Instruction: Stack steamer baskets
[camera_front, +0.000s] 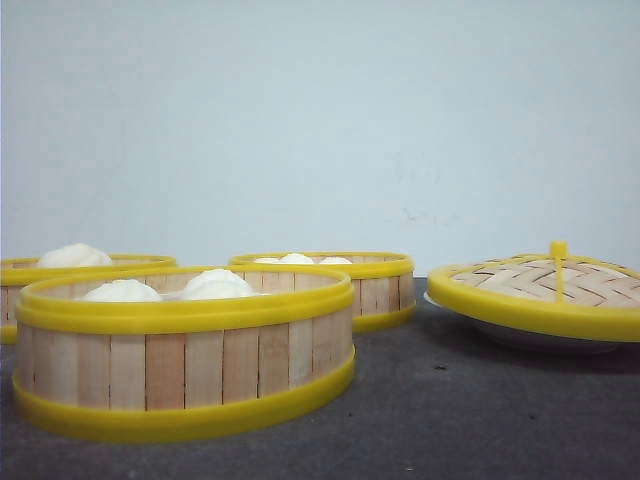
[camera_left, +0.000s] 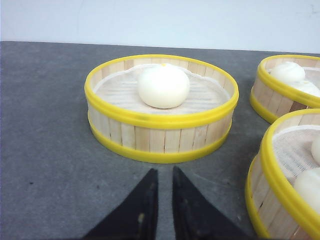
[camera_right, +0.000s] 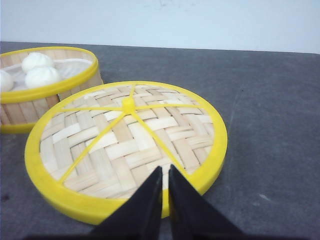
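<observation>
Three steamer baskets with light wooden slats and yellow rims stand on the dark table, apart from one another. The nearest basket (camera_front: 185, 355) holds white buns. A second basket (camera_front: 345, 285) sits behind it toward the middle, and a third (camera_front: 30, 275) is at the far left. In the left wrist view, my left gripper (camera_left: 164, 170) hangs shut and empty just short of a basket (camera_left: 160, 135) that holds one bun. My right gripper (camera_right: 165, 167) is shut and empty over the near rim of the woven lid (camera_right: 125, 145). Neither gripper shows in the front view.
The domed woven lid (camera_front: 545, 285) with its yellow knob rests on a white plate (camera_front: 530, 340) at the right. A pale wall closes off the table at the back. Two more baskets (camera_left: 287, 82) (camera_left: 282, 175) flank the left gripper's side.
</observation>
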